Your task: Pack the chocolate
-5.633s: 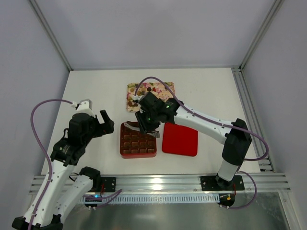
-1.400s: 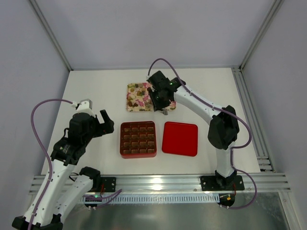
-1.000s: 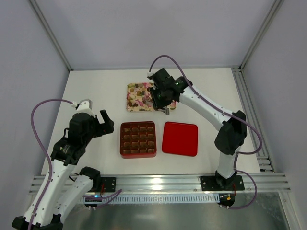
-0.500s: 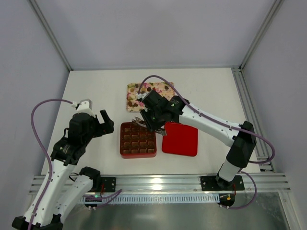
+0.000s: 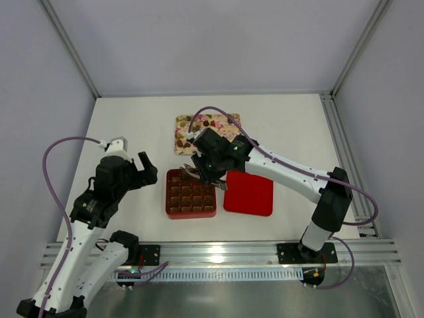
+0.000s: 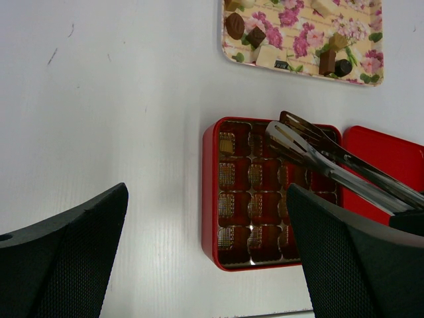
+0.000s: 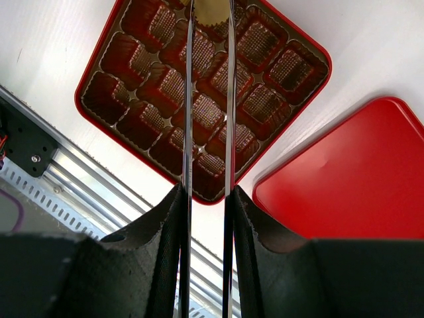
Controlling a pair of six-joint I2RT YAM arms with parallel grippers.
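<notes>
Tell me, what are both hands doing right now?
Right hand shut on tongs, tips over the red box. Left hand open, left of the box. Chocolates on floral tray. Nothing in the way.

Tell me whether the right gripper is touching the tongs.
Touching. The right wrist view shows the right gripper clamping the tongs, fingers pressed against both arms.

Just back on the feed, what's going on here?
The right gripper holds metal tongs, their tips over the far row of the open red box. Whether they carry a piece is unclear. Loose chocolates lie on the floral tray; the lid sits beside the box. The left gripper hangs open, off to the side.
</notes>
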